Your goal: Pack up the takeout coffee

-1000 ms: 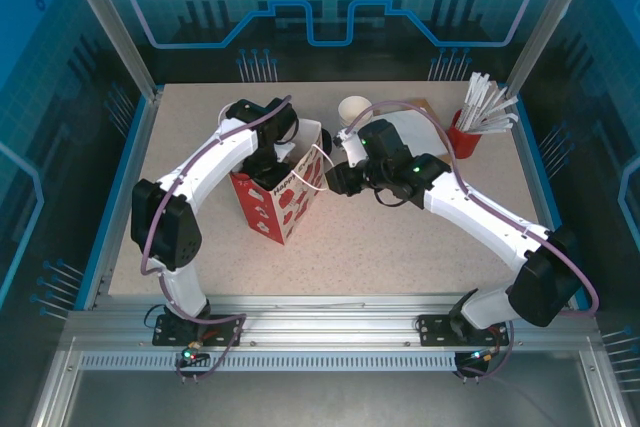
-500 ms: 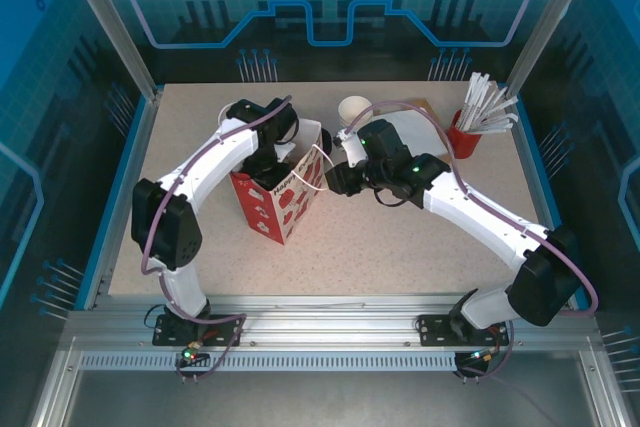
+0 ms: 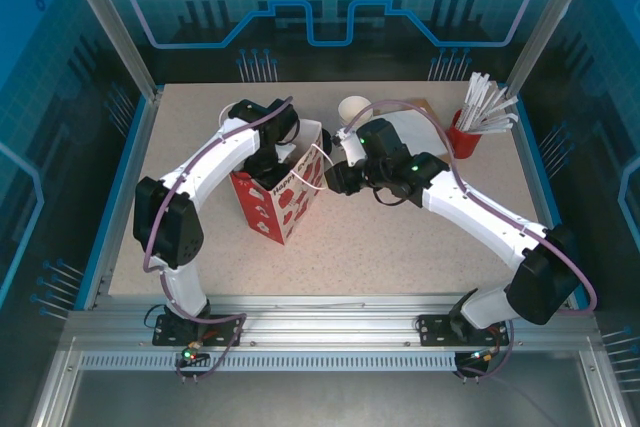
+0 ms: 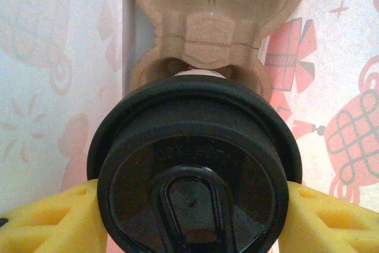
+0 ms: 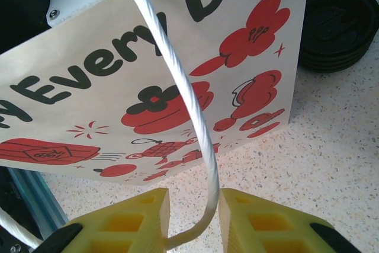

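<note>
- The left gripper [image 4: 190,220] reached down into the white paper bag printed with red drawings [image 3: 287,207]. Its yellow fingers [image 4: 50,220] were clamped on either side of the takeout coffee [image 4: 192,164], a paper cup under a round black plastic lid.
- The cup hung upright with its long axis pointing down. The brown moulded-pulp cup carrier [image 4: 213,28] lay below it in the bag, its empty socket just beyond the lid's rim.
- The right gripper [image 5: 193,208] pinched the bag's white rope handle [image 5: 177,81].
</note>
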Controlling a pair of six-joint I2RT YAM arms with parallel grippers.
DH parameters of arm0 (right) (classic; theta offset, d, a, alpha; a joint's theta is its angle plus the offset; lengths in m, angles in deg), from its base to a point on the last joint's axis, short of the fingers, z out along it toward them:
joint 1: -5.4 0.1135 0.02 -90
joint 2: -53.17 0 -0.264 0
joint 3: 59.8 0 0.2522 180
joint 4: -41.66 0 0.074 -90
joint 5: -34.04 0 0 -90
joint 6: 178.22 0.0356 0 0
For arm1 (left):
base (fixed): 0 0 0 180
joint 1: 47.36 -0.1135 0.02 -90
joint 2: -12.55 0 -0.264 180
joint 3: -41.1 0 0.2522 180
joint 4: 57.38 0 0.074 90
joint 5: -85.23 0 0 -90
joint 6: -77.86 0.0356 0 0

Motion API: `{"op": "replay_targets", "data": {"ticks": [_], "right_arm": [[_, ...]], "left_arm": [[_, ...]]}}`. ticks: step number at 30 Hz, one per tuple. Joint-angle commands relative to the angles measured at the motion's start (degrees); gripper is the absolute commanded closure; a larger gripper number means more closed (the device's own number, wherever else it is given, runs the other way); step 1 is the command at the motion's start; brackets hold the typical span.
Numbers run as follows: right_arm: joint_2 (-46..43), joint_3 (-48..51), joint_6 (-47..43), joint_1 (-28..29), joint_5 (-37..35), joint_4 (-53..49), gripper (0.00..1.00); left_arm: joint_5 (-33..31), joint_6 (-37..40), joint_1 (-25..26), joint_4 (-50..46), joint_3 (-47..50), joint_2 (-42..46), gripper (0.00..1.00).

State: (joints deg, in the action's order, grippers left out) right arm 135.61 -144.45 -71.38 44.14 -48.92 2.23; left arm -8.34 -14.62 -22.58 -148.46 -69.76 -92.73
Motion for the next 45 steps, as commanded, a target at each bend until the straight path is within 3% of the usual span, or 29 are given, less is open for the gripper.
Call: {"op": "replay_targets", "data": {"ticks": [1,16,45], "right_arm": [[0.36,-1.55,-0.93,1.16,-0.55,-0.58,0.7],[0.54,-1.44,-0.97,1.13,-0.55,-0.62,0.7],[1.1,-1.26,-0.89,1.3,-0.37,-0.43,0.7]], "left_arm": [[0.77,1.21,-0.67,-2.25,-2.04,0.27,0.61],[1.51,1.95,-0.7,-4.32,-2.12,-0.46,0.61],[2.05,1.78,-1.22,0.77,1.04,-4.52,0.6]]}}
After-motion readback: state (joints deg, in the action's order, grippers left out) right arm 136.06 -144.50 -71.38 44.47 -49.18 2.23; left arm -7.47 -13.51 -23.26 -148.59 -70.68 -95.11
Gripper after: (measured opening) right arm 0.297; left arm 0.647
